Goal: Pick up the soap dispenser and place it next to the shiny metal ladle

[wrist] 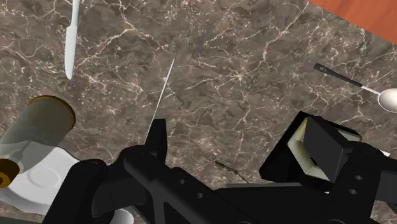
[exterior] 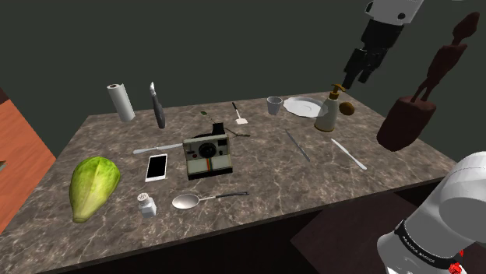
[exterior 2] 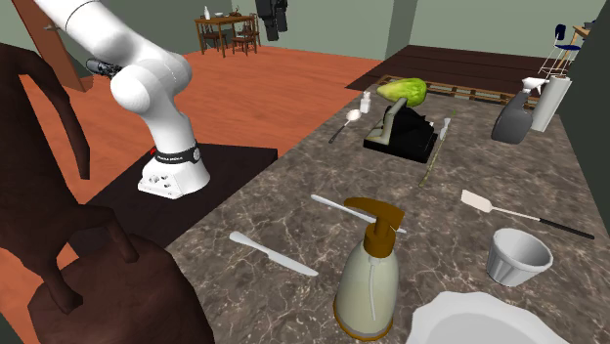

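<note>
Upright on the dark brown marbled stone worktop (exterior: 311,183), toward the shoulder view's right end: the cream soap dispenser bottle with a golden-brown pump (exterior: 327,114), untouched. Just beside it, on the shoulder view's left, a white scalloped plate (exterior: 304,105); past that, a small grey cup (exterior: 274,105). Above the dispenser and a little to the shoulder view's right, clear of it, the all-black gripper (exterior: 357,80), pointing down, fingers apart with nothing between them. Well apart from the bottle, near the worktop's front edge in the shoulder view, the shiny metal ladle with a dark handle (exterior: 204,199), lying flat just in front of a cream and black instant camera (exterior: 208,156). Between bottle and front edge, a white table knife (exterior: 348,153). At the shoulder view's left end, a green lettuce head (exterior: 94,187).
</note>
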`<action>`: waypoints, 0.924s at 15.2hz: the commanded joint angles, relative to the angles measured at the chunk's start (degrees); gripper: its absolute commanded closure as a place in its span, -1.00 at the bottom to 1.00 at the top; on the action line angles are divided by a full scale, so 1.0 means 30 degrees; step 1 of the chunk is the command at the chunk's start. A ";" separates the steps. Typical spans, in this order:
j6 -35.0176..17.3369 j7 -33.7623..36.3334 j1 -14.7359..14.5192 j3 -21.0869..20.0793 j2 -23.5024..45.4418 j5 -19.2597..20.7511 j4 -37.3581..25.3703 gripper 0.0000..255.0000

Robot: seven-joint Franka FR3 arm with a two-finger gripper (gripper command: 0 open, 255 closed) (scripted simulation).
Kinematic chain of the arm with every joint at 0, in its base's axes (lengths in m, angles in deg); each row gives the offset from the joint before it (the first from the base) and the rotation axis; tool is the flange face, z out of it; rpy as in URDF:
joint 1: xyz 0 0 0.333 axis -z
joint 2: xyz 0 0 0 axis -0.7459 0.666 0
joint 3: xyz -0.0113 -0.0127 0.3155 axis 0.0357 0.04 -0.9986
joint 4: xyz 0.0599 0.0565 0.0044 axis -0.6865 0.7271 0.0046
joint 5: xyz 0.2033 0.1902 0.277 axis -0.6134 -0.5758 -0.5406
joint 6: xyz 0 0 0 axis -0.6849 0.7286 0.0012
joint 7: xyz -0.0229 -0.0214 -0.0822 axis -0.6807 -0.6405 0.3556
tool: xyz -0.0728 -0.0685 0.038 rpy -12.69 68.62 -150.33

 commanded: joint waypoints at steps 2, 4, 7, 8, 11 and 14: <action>-0.0336 -0.0372 0.0096 0.0309 0.0395 0.0228 -0.0032 -1.00; -0.1007 -0.1105 0.0273 0.0927 0.1240 0.0652 -0.0165 -1.00; -0.2000 -0.2186 0.0505 0.1842 0.2638 0.1191 -0.0535 -1.00; -0.2324 -0.2544 0.0575 0.2143 0.3136 0.1341 -0.0705 -1.00; -0.3260 -0.3616 0.0743 0.3041 0.4719 0.1689 -0.1350 -1.00; -0.4128 -0.4708 0.0878 0.3914 0.6426 0.1856 -0.2199 -1.00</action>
